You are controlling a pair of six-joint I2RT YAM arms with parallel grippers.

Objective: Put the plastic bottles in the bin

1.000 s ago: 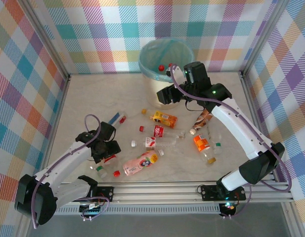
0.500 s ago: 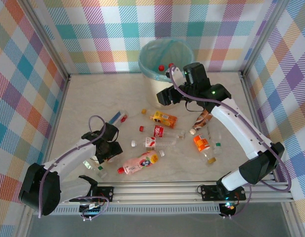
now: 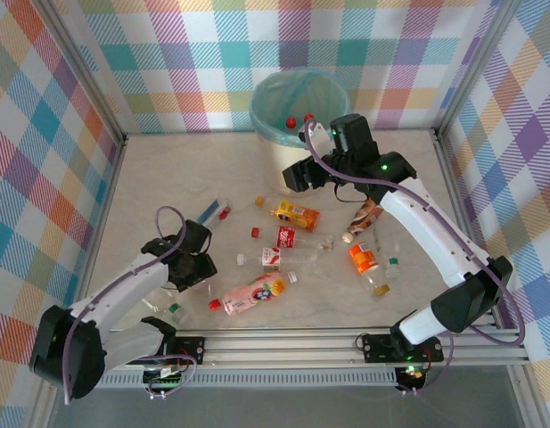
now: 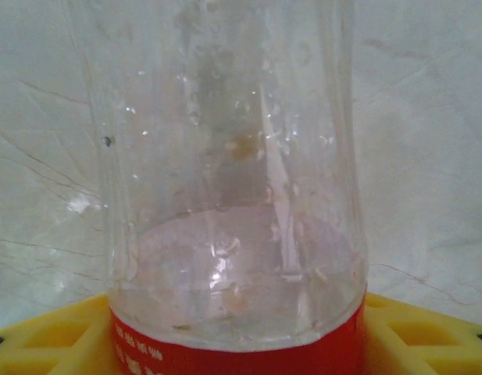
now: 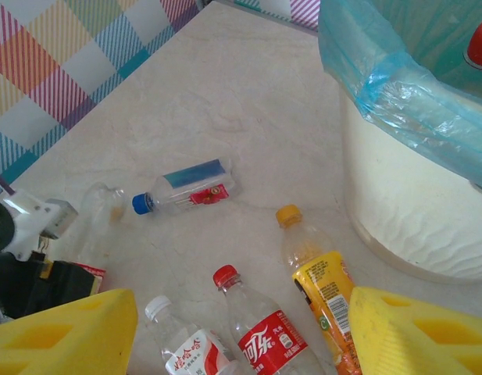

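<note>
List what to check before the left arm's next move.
1. Bottle sits between the left hand fingers: ok, the clear red-label bottle is centred there.
2. Grip fully closed: cannot tell.
3. Right hand empty: ok, it is open with nothing between its fingers.
4. Route to the bin: not ok, the right arm hangs at its near-right rim.
5. Neighbours clear of the lift: ok, the pink-label bottle lies apart from the left hand.
</note>
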